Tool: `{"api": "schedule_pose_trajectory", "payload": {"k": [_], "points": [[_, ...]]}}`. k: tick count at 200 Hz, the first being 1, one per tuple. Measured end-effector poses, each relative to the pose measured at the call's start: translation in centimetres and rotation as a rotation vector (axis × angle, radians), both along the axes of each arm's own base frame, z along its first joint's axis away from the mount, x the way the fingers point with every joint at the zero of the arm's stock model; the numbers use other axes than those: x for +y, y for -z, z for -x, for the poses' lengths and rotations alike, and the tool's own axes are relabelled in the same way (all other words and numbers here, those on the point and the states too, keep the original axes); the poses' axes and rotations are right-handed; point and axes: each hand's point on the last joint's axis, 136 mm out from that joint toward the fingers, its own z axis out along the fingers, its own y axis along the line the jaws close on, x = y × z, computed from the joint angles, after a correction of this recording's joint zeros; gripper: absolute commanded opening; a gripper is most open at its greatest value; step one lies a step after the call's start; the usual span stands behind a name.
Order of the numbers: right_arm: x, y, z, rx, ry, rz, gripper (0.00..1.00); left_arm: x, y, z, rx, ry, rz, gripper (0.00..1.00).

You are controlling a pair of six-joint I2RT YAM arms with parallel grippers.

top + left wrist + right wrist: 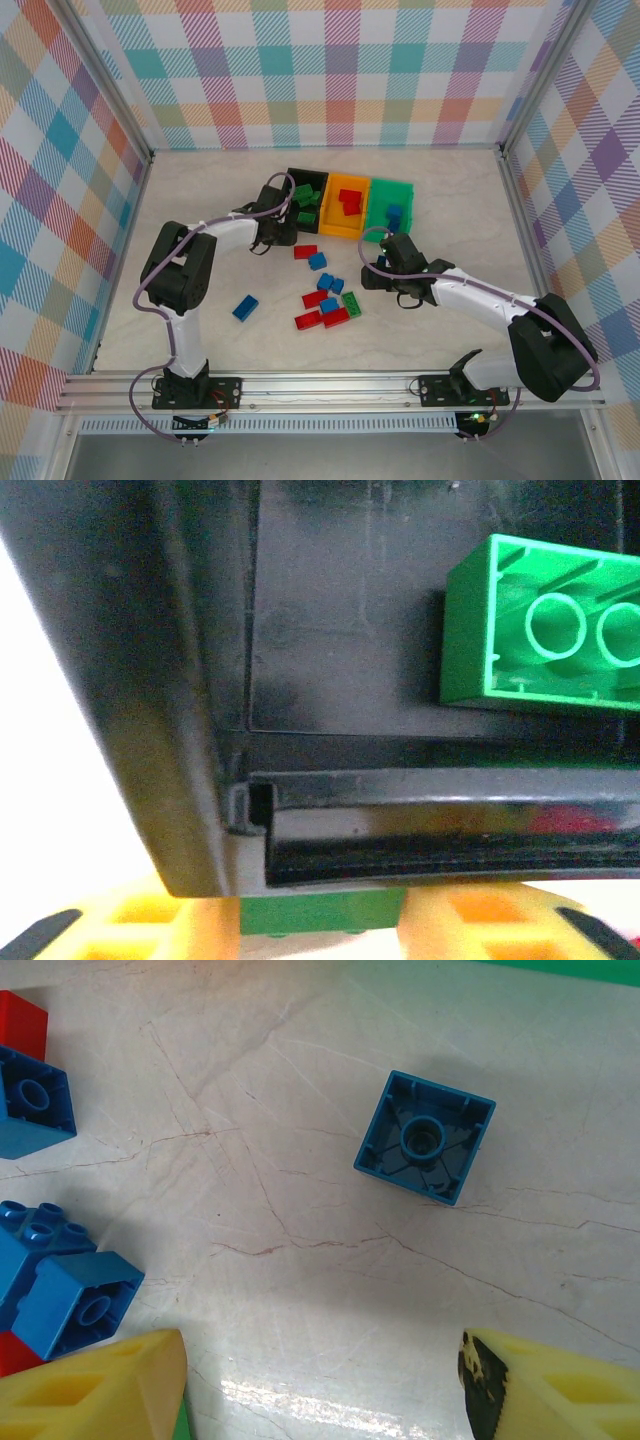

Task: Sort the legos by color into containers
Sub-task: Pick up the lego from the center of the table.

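The right gripper [322, 1340] hovers wide open and empty above the table. An upturned blue brick [425, 1137] lies loose ahead at about one o'clock, clear of both fingers. It is square, so no long axis matters, and the green bin [392, 183] lies beyond it, nearest this arm.

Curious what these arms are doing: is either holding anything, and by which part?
The left jaws pinch a green lego by its opposite sides, at the black bin; the right jaws stand open, empty.

Bright light; blurred black container [150, 680]
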Motion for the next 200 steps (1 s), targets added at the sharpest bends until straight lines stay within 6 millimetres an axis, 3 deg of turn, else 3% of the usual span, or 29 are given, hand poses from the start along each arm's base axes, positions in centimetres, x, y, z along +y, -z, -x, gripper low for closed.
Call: {"api": "schedule_pose_trajectory", "payload": {"k": [74,200], "points": [[-0.2,0.6,-0.1,0.015,0.005,0.010,0.73,0.0,-0.3,0.3,0.001,0.013,-0.024,0.28],[0.5,1.5,-0.6,0.036,-0.003,0.008,0.73,1.3,-4.0,6.3,0.219,0.074,-0.092,0.26]]}}
